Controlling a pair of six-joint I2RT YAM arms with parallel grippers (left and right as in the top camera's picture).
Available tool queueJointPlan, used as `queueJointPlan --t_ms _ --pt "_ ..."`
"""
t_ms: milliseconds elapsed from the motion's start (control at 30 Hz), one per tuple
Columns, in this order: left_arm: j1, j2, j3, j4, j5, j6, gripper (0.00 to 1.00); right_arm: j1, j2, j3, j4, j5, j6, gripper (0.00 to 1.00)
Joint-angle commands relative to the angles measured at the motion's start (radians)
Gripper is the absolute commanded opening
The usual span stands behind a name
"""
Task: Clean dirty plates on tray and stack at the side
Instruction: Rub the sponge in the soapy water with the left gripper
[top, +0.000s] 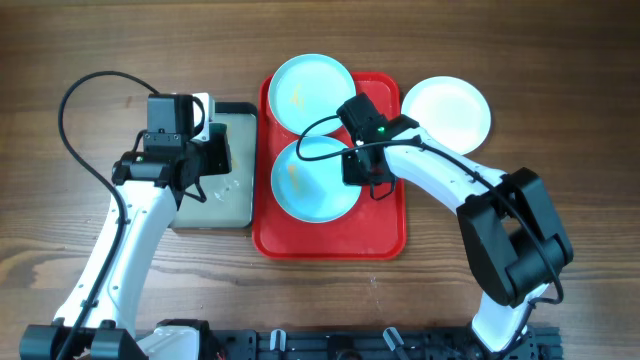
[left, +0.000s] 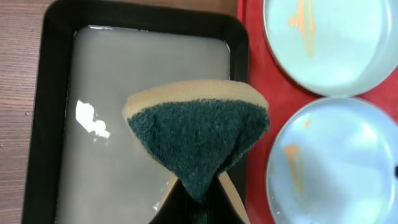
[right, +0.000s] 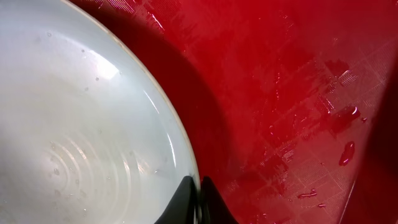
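Two pale aqua plates lie on the red tray (top: 330, 240): a far one (top: 311, 92) and a near one (top: 312, 180), both with orange smears. They also show in the left wrist view, far (left: 329, 43) and near (left: 336, 162). The white plate (top: 447, 113) lies on the table right of the tray. My right gripper (top: 358, 165) is shut on the near plate's right rim (right: 197, 186). My left gripper (top: 205, 150) is shut on a green-and-tan sponge (left: 199, 130), held above the black tray.
A black-rimmed tray (top: 222, 195) with greyish water (left: 124, 124) sits left of the red tray, touching it. The red tray floor (right: 298, 93) is wet with droplets. Wooden table all round.
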Motion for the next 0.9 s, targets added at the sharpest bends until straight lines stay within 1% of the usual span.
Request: queueJointPlan --t_ms 0,367,533,867 --pt "-0.003 -0.009 0.003 0.014 0.005 -0.05 0.04 -0.005 0.017 -0.004 0.004 0.004 0.005 0.04" --pt "-0.002 -0.016 0.003 0.049 0.005 -0.051 0.04 -0.005 0.017 -0.004 0.005 0.003 0.006 0.04" --pt "-0.002 -0.047 0.003 0.068 0.005 -0.021 0.04 -0.005 0.017 -0.004 0.006 -0.005 0.004 0.05" --pt "-0.002 -0.014 0.0 -0.048 0.0 -0.022 0.04 -0.005 0.017 -0.004 0.006 -0.004 0.004 0.05"
